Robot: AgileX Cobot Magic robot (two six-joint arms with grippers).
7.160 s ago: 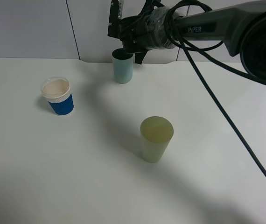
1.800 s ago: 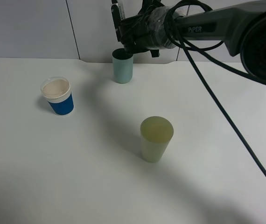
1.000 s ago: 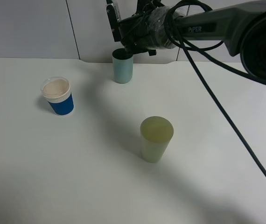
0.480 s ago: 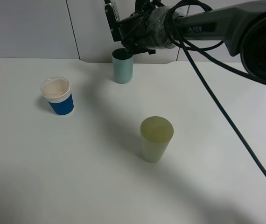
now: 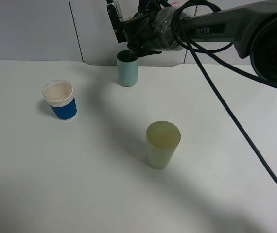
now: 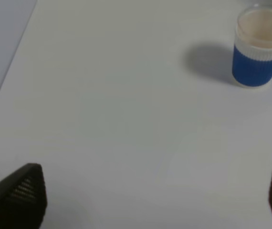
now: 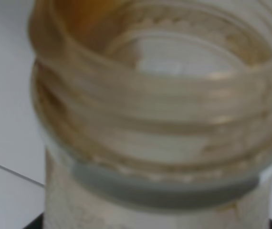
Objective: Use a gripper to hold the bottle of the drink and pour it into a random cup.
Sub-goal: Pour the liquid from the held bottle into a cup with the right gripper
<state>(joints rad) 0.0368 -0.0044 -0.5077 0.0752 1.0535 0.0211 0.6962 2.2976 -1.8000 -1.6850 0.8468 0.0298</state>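
Right pincer point(image 5: 127, 32) pinching bottle point(image 5: 114, 17) above teal cup point(image 5: 128, 74), left pincer point(image 6: 148, 195) spread, white table point(image 5: 80, 170), grey wall point(image 5: 26, 29)

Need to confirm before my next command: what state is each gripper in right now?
Left gripper: open, holding nothing.
Right gripper: closed, holding the bottle.

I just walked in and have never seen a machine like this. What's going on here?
The black two-fingered right gripper holds a small clear plastic bottle in the air, close above the rim of the plain teal tumbler at the back of the white table. The bottle's mouth is uncapped, and no stream shows. The left gripper hangs open and empty near the blue cup with a white rim. The pale yellow-green cup stands apart.
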